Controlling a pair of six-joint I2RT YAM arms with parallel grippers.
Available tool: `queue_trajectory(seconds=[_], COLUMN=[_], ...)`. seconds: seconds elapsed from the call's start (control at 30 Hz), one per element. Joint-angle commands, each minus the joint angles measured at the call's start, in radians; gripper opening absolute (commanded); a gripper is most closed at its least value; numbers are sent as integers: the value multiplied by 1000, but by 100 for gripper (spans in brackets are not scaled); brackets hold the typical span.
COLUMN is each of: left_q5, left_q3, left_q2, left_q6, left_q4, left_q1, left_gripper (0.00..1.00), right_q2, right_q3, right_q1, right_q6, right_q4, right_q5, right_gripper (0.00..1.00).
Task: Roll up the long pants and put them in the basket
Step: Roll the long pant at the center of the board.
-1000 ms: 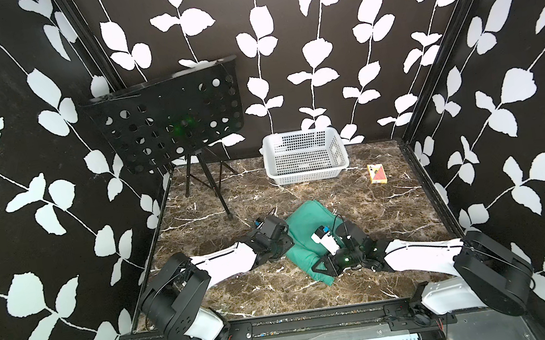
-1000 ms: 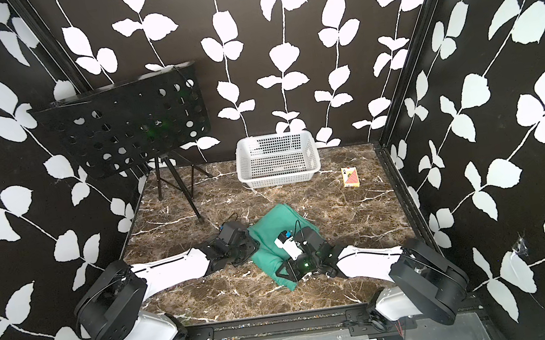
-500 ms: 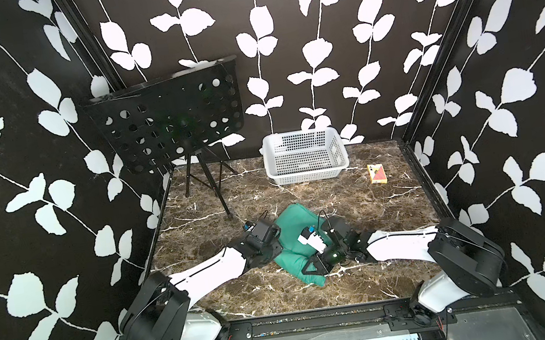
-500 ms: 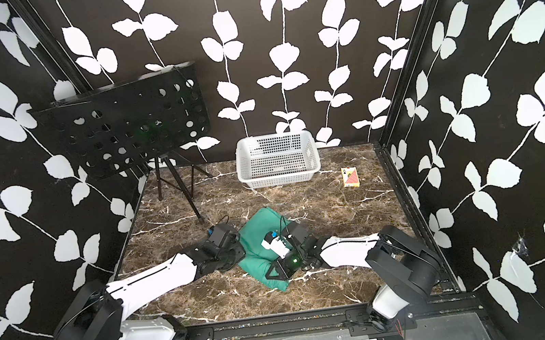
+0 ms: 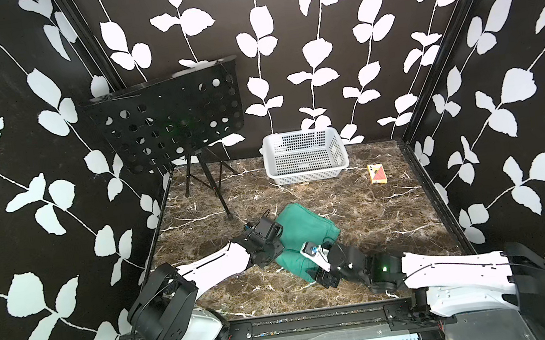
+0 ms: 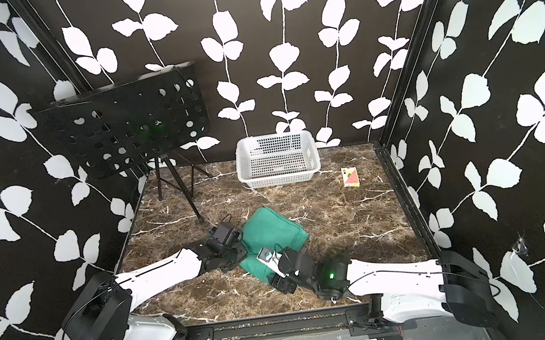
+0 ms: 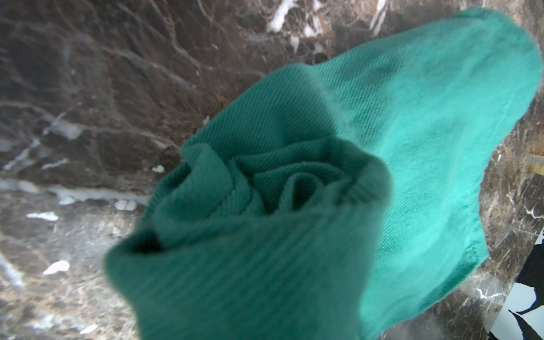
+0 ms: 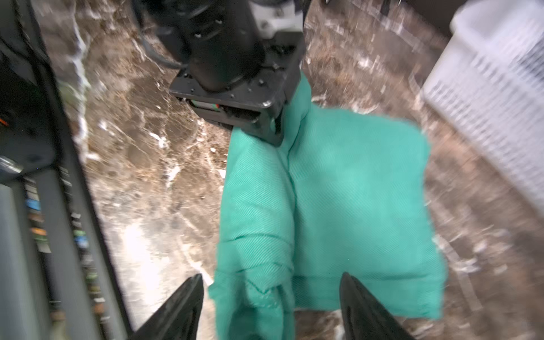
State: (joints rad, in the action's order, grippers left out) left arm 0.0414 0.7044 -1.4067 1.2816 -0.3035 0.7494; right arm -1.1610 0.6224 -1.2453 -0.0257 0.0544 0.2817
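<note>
Right fingers [image 8: 182,306] are held spread wide, one on each side of one end of the rolled part of the pants [image 5: 307,230]. Left fingers [image 8: 272,129] are seen clamped on the opposite end of that roll, where the cloth is bunched. The pants are found partly rolled on the bench [image 5: 395,219], between the two arms, with the flat part turned toward the basket [image 5: 305,159], well apart from it.
</note>
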Motion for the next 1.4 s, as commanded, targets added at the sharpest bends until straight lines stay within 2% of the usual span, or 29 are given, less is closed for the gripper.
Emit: queue_trajectory(seconds=[0.0,0.13,0.3,0.37,0.5,0.57,0.63,0.73,0.8,0.93,1.07,1.2,1.37], left_q5=[-9,-9,-19,-22,-17,0,29,70,74,40,-5,-51,-57], left_q3=[3,-5,2,8,15,15,14,5,-8,-36,-59,-60,-2], left_q2=[-8,0,-5,-5,11,34,69,129,165,212,204,138,27], left_q6=[18,29,33,33,42,47,50,53,52,34,6,-35,-96], left_q4=[-15,-15,-19,-20,-30,-34,-45,-45,-27,12,69,136,207], left_q1=[-3,-2,-3,-3,-3,-3,-2,-3,-3,3,25,27,25], left_gripper=[14,15,17,18,24,35,53,73,81,88,89,89,90], right_q2=[-118,-271,-408,-431,-447,-386,-325,-258,-250,-302,-335,-341,-351], right_q3=[9,57,78,81,53,41,8,-49,-84,-105,-117,-171,-206], right_q1=[-40,-102,-106,-106,-103,-83,-43,65,153,300,386,478,542], right_q6=[231,293,262,238,124,34,-57,-193,-271,-387,-475,-583,-635], right_q4=[-101,-171,-247,-249,-207,-139,-97,-88,-107,-150,-199,-276,-295], right_q5=[232,254,286,302,261,176,38,-252,-430,-695,-828,-901,-954], right_gripper=[74,71,65,56,21,8,0,0,0,0,0,0,0])
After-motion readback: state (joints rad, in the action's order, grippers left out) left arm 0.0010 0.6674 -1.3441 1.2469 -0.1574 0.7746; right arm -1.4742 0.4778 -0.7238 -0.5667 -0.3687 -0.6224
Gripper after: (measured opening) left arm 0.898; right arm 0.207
